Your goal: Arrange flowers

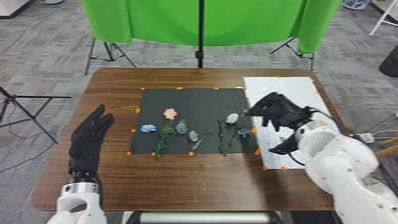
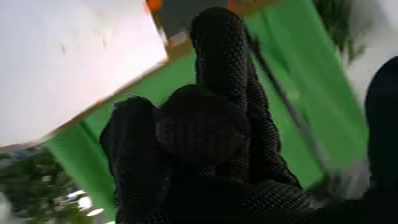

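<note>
Over the white sheet (image 1: 284, 85), the right hand (image 1: 277, 111) is released — thumb well apart — the left hand (image 1: 87, 142) relaxed, straight-fingered.

no readable text, numbers or signs

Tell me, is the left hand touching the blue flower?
Apart. The head view plainly shows a strip of brown table between the left hand and the blue flower.
</note>
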Controlling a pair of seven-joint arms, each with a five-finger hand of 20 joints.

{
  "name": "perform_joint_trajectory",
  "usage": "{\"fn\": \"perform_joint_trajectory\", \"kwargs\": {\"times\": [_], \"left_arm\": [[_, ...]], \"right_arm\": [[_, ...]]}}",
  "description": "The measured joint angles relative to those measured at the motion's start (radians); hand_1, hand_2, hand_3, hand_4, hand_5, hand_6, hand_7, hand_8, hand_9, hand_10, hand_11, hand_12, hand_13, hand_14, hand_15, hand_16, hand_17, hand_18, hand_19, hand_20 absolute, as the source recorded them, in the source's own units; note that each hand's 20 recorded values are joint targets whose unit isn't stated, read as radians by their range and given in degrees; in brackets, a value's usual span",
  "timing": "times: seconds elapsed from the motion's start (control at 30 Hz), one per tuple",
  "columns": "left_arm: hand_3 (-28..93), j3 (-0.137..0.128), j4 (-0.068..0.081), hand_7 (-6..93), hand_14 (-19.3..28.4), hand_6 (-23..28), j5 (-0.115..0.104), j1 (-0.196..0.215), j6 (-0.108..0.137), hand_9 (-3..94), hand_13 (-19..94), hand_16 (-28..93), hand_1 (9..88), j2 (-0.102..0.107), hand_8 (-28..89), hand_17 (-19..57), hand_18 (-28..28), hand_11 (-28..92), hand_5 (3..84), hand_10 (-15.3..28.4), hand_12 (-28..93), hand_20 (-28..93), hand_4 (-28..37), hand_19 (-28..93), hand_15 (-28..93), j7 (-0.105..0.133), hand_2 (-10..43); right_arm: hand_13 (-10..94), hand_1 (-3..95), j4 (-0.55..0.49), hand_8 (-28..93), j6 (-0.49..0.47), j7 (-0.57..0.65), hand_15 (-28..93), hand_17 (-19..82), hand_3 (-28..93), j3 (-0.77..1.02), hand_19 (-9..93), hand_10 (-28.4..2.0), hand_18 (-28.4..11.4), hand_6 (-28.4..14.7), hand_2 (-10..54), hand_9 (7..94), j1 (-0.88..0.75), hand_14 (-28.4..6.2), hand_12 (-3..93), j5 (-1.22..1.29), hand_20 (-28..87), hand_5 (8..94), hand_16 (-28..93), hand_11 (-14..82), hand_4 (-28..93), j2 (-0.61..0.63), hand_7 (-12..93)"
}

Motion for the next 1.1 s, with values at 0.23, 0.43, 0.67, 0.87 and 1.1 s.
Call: {"fn": "perform_joint_trajectory", "kwargs": {"times": [0.23,0.43,0.67,0.87,1.1], "left_arm": [[69,0.003,0.0,7.6,14.3,3.4,0.018,0.0,-0.014,43.2,34,2,23.9,0.0,-5,5.6,10.0,14,43.7,12.5,12,18,-19.3,1,10,0.0,-7.5],[69,0.004,-0.002,7.7,14.4,3.3,0.061,0.0,-0.029,43.2,34,2,23.9,0.0,-5,5.5,10.1,14,43.7,12.4,12,18,-19.2,1,10,-0.001,-7.5],[69,0.004,-0.003,7.6,15.2,3.3,0.081,0.003,-0.044,43.3,34,2,23.9,0.005,-5,5.9,10.9,14,43.8,12.4,12,19,-19.1,2,9,-0.002,-7.3],[69,0.004,-0.003,7.6,15.1,3.3,0.084,0.003,-0.051,43.2,34,2,23.9,0.012,-5,5.7,11.0,14,43.8,12.4,12,19,-19.1,2,10,-0.003,-7.4],[69,0.005,-0.001,7.6,15.2,3.2,0.085,0.002,-0.056,43.2,34,2,24.1,0.012,-5,5.5,11.3,14,43.8,12.5,12,19,-19.0,2,9,-0.003,-7.2]], "right_arm": [[25,8.0,0.036,-6,0.132,-0.263,4,14,67,0.303,0,-15.0,-12.0,-0.1,3.2,40.5,-0.115,-11.4,14.3,0.413,27,39.6,15,4.1,-15,-0.168,6],[23,5.8,0.087,-7,-0.075,-0.342,4,13,70,0.412,0,-14.4,-10.7,0.5,3.4,39.5,-0.203,-10.4,13.5,0.638,26,37.6,13,3.9,-16,-0.232,6],[23,5.2,0.086,-7,-0.023,-0.364,4,12,70,0.35,0,-14.9,-10.3,0.5,3.6,36.8,-0.272,-9.9,11.7,0.867,24,36.5,12,2.7,-17,-0.248,6],[23,5.7,0.083,-7,-0.033,-0.372,4,12,71,0.338,0,-14.9,-10.0,0.3,4.3,36.9,-0.268,-10.1,11.0,0.796,24,36.7,11,3.1,-16,-0.249,7],[22,5.9,0.083,-7,-0.055,-0.371,4,12,72,0.327,0,-15.0,-10.0,0.2,4.3,38.1,-0.264,-10.2,11.1,0.799,24,37.9,11,3.7,-16,-0.248,7]]}}
